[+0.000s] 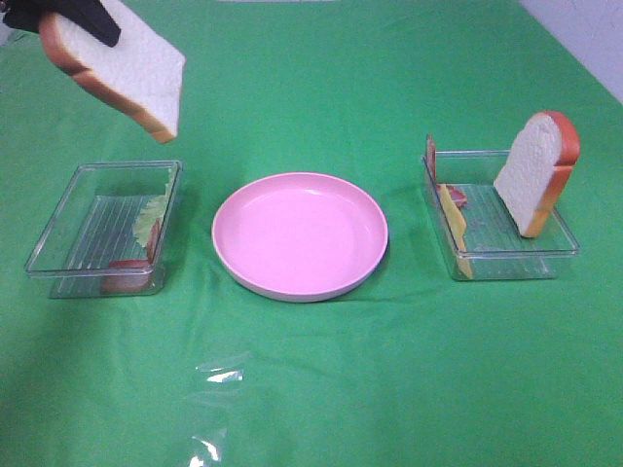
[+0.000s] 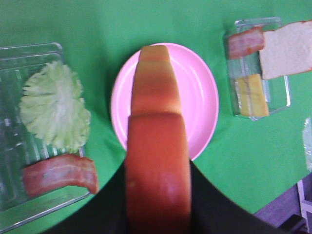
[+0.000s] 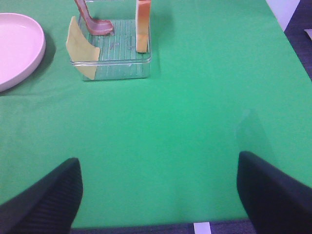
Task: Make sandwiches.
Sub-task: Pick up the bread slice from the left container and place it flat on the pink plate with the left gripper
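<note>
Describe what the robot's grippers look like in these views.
Both are plain black. The right gripper shows two broad, rounded fingers with a fine ribbed texture. The left gripper looks matte black too, with no markings or cables visible.

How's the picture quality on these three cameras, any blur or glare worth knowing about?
Exterior high view: evenly lit and sharp, with glare on a clear film in the foreground. Left wrist view: the held bread slice is so close that its crust blurs. Right wrist view: the right gripper is dark and soft, the tray beyond fairly sharp.
</note>
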Controlling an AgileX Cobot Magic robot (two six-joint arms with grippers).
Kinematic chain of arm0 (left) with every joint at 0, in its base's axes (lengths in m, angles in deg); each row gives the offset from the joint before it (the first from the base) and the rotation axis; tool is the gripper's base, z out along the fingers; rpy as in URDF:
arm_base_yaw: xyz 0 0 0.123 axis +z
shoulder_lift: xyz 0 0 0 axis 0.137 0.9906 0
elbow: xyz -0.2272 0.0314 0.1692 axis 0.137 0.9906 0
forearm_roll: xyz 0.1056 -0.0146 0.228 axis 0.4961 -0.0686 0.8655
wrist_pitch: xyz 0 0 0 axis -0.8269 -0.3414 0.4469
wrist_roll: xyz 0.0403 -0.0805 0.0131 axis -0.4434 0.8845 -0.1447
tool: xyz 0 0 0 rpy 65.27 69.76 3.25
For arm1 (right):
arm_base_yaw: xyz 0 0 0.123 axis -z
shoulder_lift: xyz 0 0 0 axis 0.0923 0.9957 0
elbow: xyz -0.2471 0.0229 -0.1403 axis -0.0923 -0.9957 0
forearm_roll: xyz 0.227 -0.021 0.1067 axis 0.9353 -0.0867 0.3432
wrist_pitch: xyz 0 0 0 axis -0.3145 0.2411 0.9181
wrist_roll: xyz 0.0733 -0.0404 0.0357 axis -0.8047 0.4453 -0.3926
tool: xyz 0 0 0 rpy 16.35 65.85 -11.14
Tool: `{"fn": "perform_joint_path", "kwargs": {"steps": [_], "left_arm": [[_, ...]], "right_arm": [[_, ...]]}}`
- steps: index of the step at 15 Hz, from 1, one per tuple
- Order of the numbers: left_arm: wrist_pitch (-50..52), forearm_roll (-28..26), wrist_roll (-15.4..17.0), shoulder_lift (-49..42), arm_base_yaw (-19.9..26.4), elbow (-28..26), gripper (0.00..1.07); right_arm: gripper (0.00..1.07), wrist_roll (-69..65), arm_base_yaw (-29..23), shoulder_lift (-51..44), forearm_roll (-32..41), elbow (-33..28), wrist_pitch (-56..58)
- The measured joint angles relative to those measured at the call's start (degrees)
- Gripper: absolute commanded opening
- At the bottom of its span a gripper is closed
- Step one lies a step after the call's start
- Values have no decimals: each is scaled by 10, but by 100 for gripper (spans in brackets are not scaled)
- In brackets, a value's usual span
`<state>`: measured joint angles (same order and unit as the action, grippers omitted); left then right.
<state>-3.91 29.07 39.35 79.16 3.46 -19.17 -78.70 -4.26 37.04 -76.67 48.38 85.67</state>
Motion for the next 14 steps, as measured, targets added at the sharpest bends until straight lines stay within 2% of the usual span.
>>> {"fn": "perform_joint_path", "kwargs": {"steps": [5, 10, 14], "left_arm": [[0, -22, -9, 28, -84, 0, 0], [34, -30, 33, 91, -136, 0, 0], [93, -61, 48, 143, -158, 0, 0]], "right_arm": [[84, 0, 0, 0, 0, 0, 0], [84, 0, 0, 0, 0, 0, 0], [84, 0, 0, 0, 0, 0, 0]]}}
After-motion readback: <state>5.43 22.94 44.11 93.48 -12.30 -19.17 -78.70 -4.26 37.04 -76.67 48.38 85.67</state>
